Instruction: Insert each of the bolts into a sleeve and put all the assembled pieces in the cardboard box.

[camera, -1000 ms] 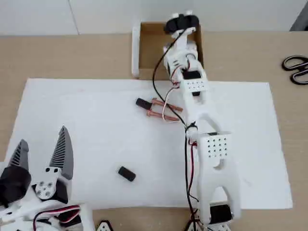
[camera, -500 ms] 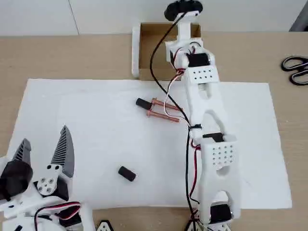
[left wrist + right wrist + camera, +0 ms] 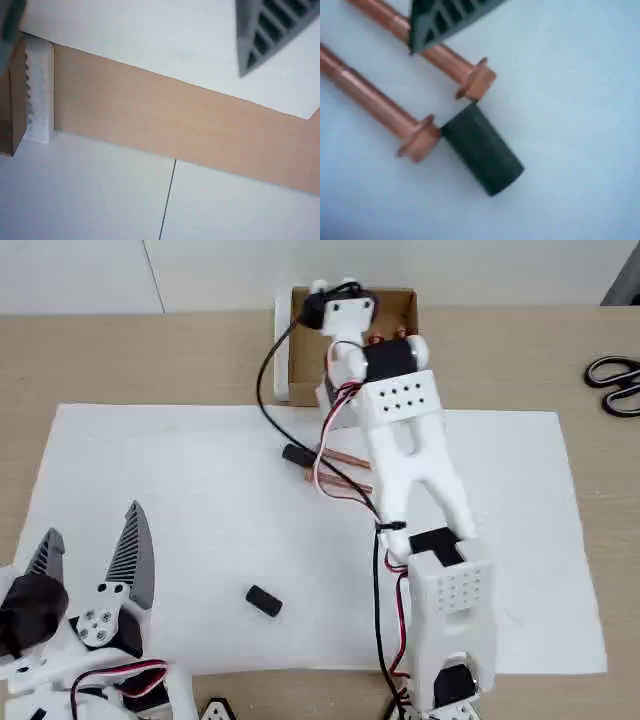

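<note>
The right pincer hangs over the two bolts and a sleeve lying close together on the white sheet, likely to line up a grasp. Whether it is apart or together, I cannot tell. The left pincer rests apart, out of the way, near the other sleeve.

Left tool held low, jaws spread wide, right arm stretched far forward, seemingly tipped downward.

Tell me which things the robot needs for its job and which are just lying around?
For the job: copper bolts, black sleeve touching their heads, second black sleeve lying apart, cardboard box.

Just lying about: scissors, white sheet, white foam strip beside the box.
</note>
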Controlling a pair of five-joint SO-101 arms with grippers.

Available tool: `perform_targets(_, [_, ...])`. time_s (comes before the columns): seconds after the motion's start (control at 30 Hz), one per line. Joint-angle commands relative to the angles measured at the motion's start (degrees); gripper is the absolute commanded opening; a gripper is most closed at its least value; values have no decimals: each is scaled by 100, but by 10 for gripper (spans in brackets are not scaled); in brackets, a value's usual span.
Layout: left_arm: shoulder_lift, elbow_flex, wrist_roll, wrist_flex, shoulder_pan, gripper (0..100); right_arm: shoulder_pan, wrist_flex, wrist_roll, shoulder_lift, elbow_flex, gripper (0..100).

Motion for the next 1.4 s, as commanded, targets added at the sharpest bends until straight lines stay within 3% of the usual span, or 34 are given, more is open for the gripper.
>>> perform_targets(0.0, [-9,22,-9,53,-9,280,-180,101,62,-418,-290,199])
perform_targets(0.27, [-9,136,-18,132,-9,280,-330,145,141,-365,-211,199])
perform_targets(0.5, [-9,136,-18,123,0,280,-453,163,1846,-426,1064,199])
perform_targets(0.67, [-9,136,-18,123,0,280,-875,163,2391,-426,1547,200])
perform_targets(1.37, [-9,136,0,123,0,280,-971,-101,2875,233,1538,201])
